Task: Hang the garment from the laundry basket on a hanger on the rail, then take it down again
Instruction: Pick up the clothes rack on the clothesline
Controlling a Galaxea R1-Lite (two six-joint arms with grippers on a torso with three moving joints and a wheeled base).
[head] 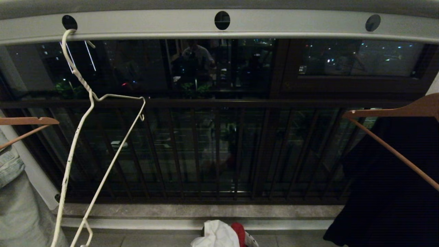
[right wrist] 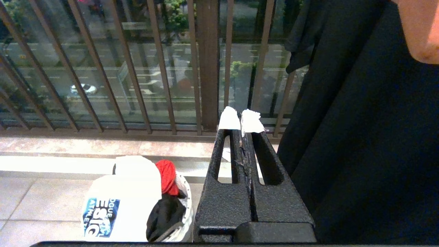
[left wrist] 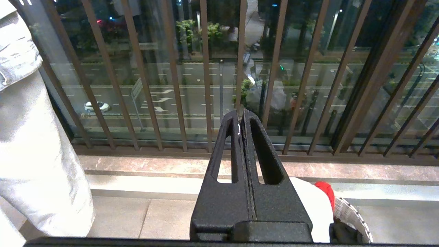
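White cotton, the garment lies heaped in the laundry basket on the floor, below and beside the right pincer, well apart from it. Both the right and left pincer are clenched and empty. On the rail hangs the bare hanger.

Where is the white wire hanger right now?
In the head view the white wire hanger hangs empty on the left, hooked in the leftmost hole of the grey rail, beside a brown wooden hanger.
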